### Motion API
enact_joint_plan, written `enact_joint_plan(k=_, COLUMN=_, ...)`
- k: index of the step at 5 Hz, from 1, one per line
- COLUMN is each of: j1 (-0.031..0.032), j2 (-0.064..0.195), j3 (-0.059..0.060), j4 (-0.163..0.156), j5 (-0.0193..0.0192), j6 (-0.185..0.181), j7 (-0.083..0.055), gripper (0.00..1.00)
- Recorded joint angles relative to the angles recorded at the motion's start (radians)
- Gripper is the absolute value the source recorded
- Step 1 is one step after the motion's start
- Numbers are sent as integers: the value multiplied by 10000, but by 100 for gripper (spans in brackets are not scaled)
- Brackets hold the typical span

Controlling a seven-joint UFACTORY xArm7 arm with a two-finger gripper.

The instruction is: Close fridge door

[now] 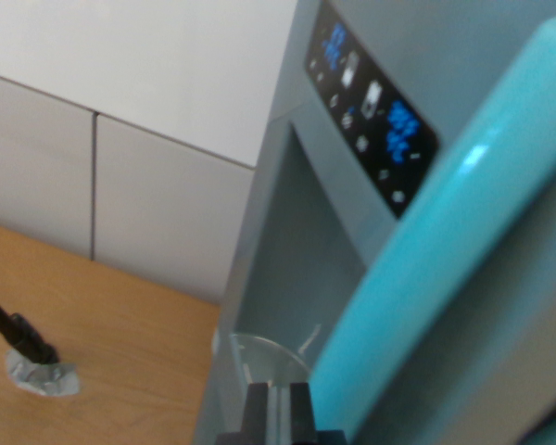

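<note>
One gripper (278,413) is seen only as a dark block at the bottom edge of the wrist view, and its jaws stand close together, with the tips in view. Just beyond it lies the teal fridge handle (445,241), a blurred band running from the lower middle up to the top right corner, very close to the lens. The fridge door (296,250) fills the right of the view, with a recessed dispenser bay (301,269) and a pale curved part at its foot. To do the closing well, contact would best be kept flat on the door face or the handle — a steady push square to the panel, clear of the bay, and eased off as the door seats, so that nothing skids. Above the bay a black control panel (371,120) carries blue lit figures and small white icons — too blurred to be read; no brand is legible. Farther off, a wooden floor (120,324), a black pole on a grey base (39,369) and white cabinets (120,158) are seen.
</note>
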Motion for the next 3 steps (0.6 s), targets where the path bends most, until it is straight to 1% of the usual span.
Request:
enact_joint_plan(k=1, j1=0, j2=0, j3=0, j4=0, j5=0, j6=0, j7=0, gripper=100)
enact_joint_plan(k=2, j1=-27, j2=722, j3=-59, j4=322, j5=0, j6=-89, j7=0, gripper=100)
enact_joint_plan(k=3, j1=-27, j2=722, j3=-59, j4=322, j5=0, j6=-89, j7=0, gripper=100)
